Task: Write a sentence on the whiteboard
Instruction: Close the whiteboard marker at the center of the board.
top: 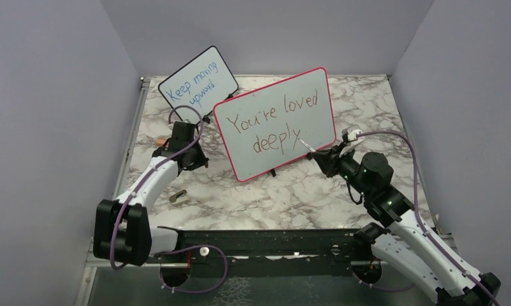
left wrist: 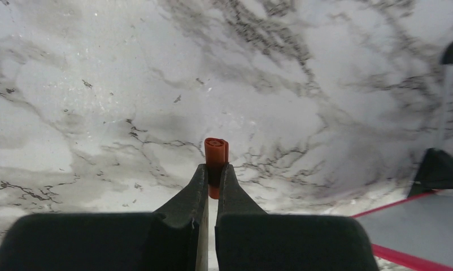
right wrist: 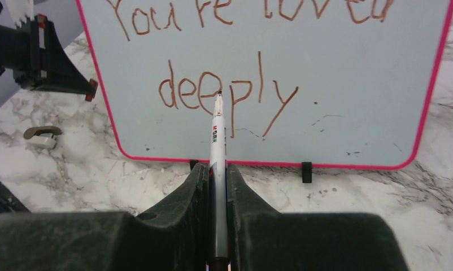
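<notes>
The whiteboard (top: pixel 266 95) with a red-pink frame stands tilted on small black feet mid-table and fills the right wrist view (right wrist: pixel 354 84). The sentence (top: pixel 275 118) reads "You're loved deeply" in brownish-red letters, also visible in the right wrist view (right wrist: pixel 230 96). My right gripper (top: pixel 326 159) (right wrist: pixel 217 172) is shut on a white marker (top: pixel 307 148) (right wrist: pixel 217 135). Its tip points at the board by the word "deeply", close to the surface. My left gripper (top: pixel 165 145) (left wrist: pixel 213 169) is left of the board, shut on an orange-red cap (left wrist: pixel 216 155) above the marble table.
A smaller black-framed board (top: pixel 199 83) with blue writing stands behind on the left. A small grey clip-like object (top: pixel 177 197) (right wrist: pixel 40 135) lies on the marble in front of the left arm. Grey walls close in three sides. A board foot (left wrist: pixel 437 169) shows at the right.
</notes>
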